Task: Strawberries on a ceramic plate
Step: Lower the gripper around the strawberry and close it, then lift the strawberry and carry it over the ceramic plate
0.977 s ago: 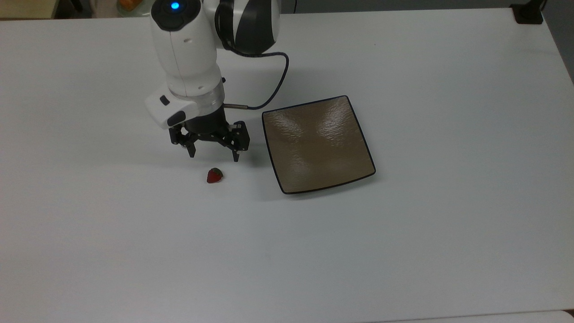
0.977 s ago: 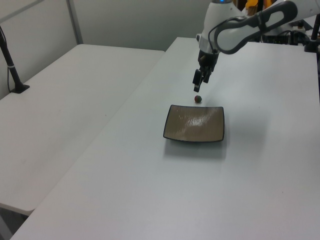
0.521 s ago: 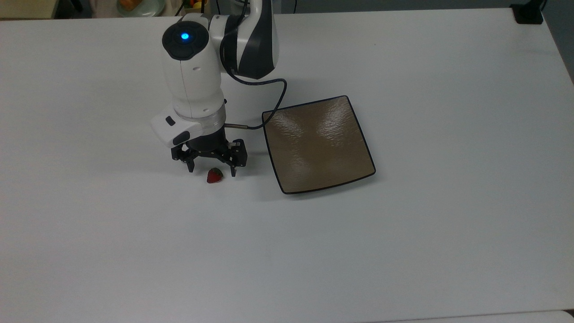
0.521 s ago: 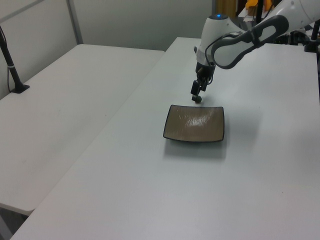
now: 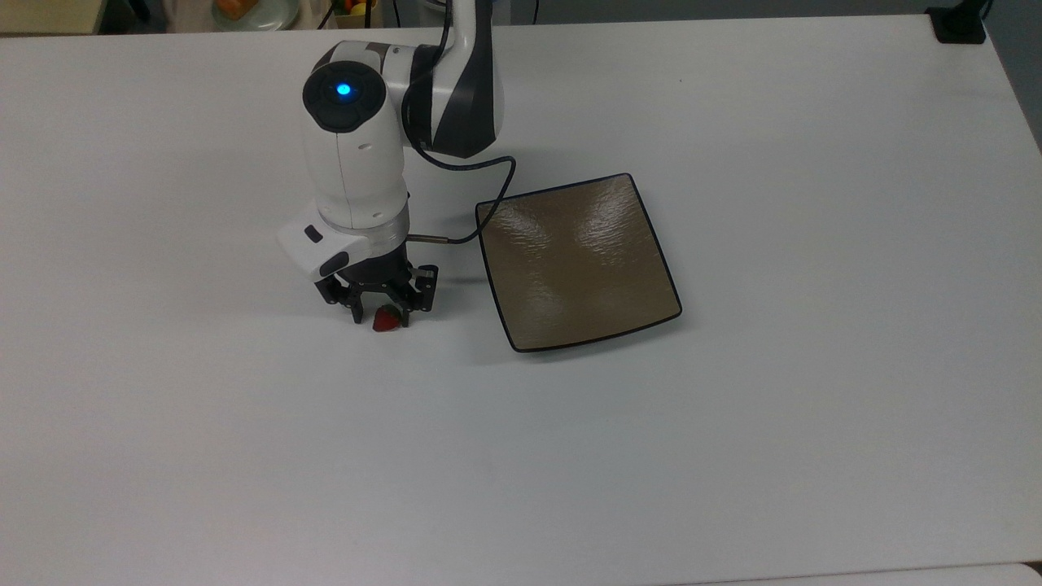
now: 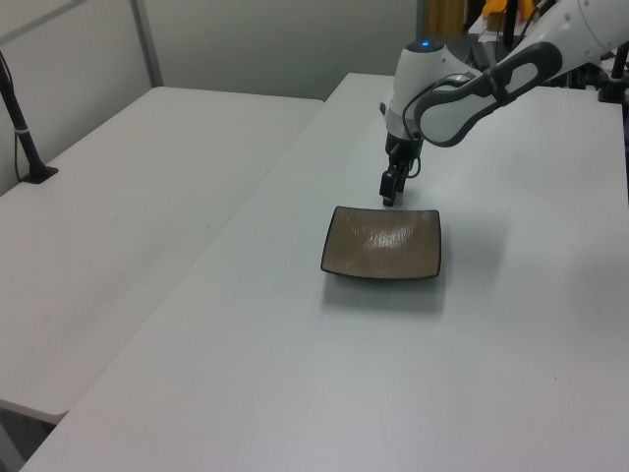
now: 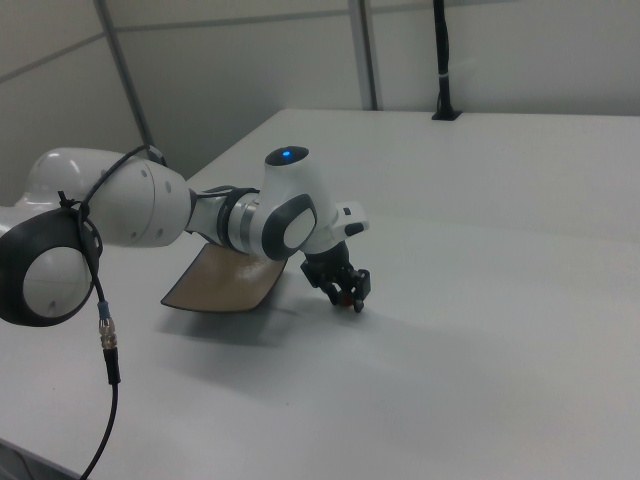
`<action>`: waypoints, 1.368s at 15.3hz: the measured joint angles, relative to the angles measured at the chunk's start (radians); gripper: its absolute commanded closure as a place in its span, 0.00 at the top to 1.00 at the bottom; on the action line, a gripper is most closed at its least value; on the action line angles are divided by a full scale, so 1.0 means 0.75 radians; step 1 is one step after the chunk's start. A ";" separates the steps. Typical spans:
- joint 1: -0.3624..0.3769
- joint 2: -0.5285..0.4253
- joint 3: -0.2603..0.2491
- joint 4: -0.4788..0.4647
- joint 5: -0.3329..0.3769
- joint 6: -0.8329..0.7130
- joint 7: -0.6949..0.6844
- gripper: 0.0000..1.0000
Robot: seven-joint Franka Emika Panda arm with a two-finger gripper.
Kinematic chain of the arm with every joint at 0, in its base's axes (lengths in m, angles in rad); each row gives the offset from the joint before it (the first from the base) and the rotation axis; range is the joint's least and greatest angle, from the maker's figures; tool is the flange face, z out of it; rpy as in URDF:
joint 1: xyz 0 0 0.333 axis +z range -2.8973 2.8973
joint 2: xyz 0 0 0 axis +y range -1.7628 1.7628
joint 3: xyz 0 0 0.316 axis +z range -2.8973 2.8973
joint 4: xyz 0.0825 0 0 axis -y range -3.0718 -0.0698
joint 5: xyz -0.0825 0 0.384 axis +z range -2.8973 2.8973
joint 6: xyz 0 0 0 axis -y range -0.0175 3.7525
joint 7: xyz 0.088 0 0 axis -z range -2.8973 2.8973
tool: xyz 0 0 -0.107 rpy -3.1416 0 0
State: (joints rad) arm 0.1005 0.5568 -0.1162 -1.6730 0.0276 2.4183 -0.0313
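Near the white table's (image 5: 733,456) middle, the robot's hand (image 5: 381,313) straddles the strawberry (image 5: 387,320) with fingers spread, apparently positioned to pinch it for the empty ceramic plate (image 5: 575,260) nearby.

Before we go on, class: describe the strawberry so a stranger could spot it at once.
Find the brown square plate on the white table. To the top view's left of it, the gripper straddles a strawberry: the small red thing with a green cap.
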 measured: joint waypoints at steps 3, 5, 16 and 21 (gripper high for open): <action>-0.001 0.000 0.000 0.009 0.000 0.000 -0.001 0.04; -0.001 0.000 0.000 0.009 0.000 0.000 -0.001 0.04; 0.002 -0.226 0.004 0.041 0.001 -0.417 -0.126 0.05; 0.032 -0.369 0.042 0.074 0.003 -0.757 -0.231 0.06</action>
State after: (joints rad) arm 0.1243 0.2799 -0.0844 -1.6173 0.0299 1.8506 -0.2045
